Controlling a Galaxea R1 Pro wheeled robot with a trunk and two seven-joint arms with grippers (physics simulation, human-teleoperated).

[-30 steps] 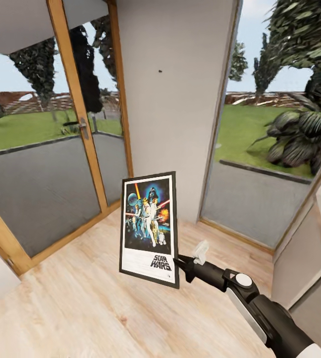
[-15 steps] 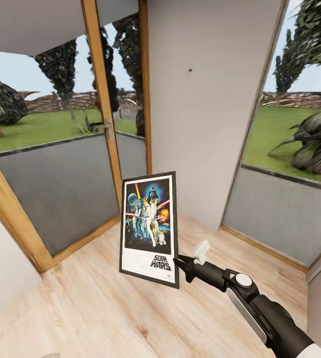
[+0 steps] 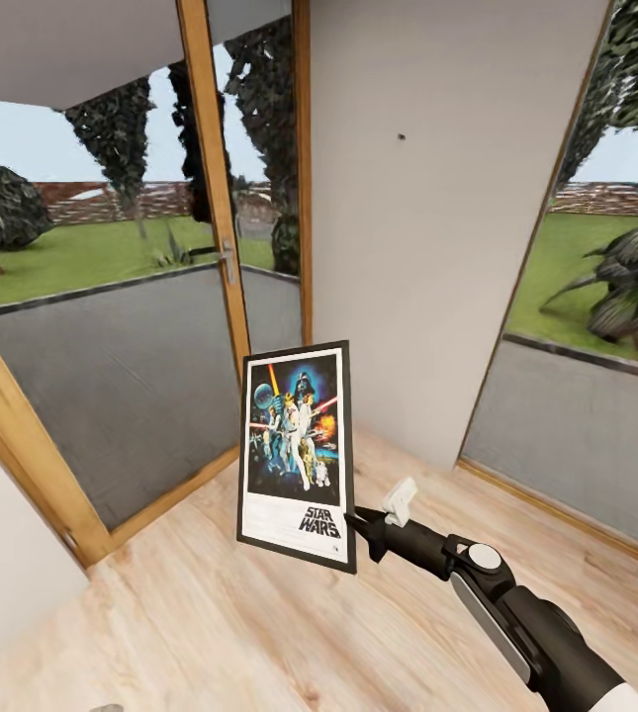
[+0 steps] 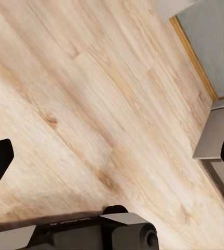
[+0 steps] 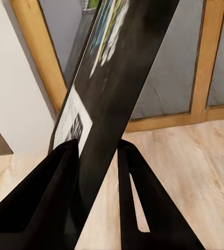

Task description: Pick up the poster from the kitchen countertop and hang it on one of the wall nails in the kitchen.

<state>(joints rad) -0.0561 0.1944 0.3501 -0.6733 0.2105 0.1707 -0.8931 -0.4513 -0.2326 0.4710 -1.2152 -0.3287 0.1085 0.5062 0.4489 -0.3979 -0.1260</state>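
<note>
- Black-framed, the poster [image 3: 297, 453] stands upright in the air above the pale wood floor [image 3: 160, 613], clamped at its lower right corner by the right pincer [image 3: 358, 522].
- Both dark fingers [image 5: 65, 198] press the poster's edge [image 5: 117, 94].
- A wall nail [image 3: 401, 133] dots the grey wall panel [image 3: 437, 247] above.
- The left pincer [image 4: 112, 156] spreads wide over the floor, holding nothing.

Posters: one [image 3: 297, 453], framed, at 6 o'clock of the head view.
Wall nails: one [image 3: 401, 134], a dark dot at 1 o'clock.
Grippers: two, right gripper [image 5: 99, 172] and left gripper [image 4: 112, 156].
Door handles: one [image 3: 227, 259], at 10 o'clock.
</note>
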